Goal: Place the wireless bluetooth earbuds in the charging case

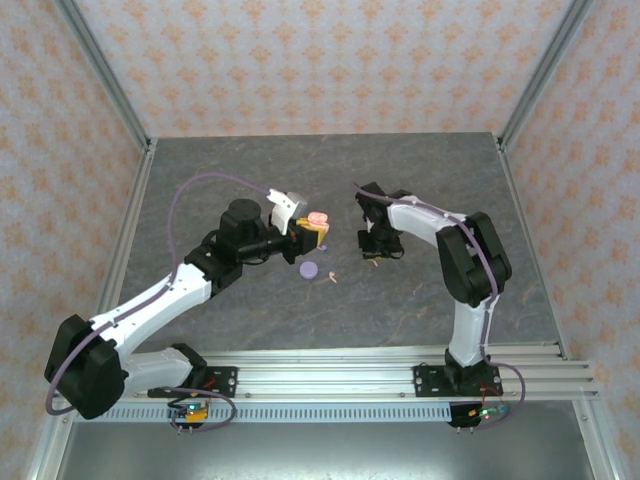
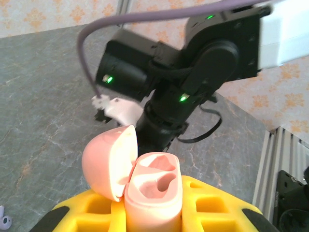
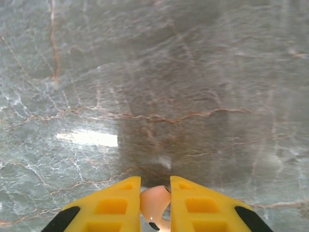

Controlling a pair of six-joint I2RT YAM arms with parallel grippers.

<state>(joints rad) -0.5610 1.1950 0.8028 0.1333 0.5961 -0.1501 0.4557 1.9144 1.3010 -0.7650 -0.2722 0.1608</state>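
The pale pink charging case (image 2: 154,193) stands upright between the yellow fingers (image 2: 212,198) of my left gripper (image 2: 152,195), which is shut on its body. Its lid (image 2: 106,162) is swung open to the left and both sockets are bare. In the top view this case (image 1: 318,220) is held above the table's middle by the left gripper (image 1: 312,232). My right gripper (image 3: 155,186) is part open around a pale pink earbud (image 3: 155,205), low over the grey table. From above, the right gripper (image 1: 375,252) points down just right of the case.
A round lilac disc (image 1: 309,269) lies on the table below the held case, with a tiny pale earbud (image 1: 331,277) beside it. A lilac earbud (image 2: 4,221) lies at the left wrist view's bottom-left edge. The right arm (image 2: 183,72) looms close behind the case.
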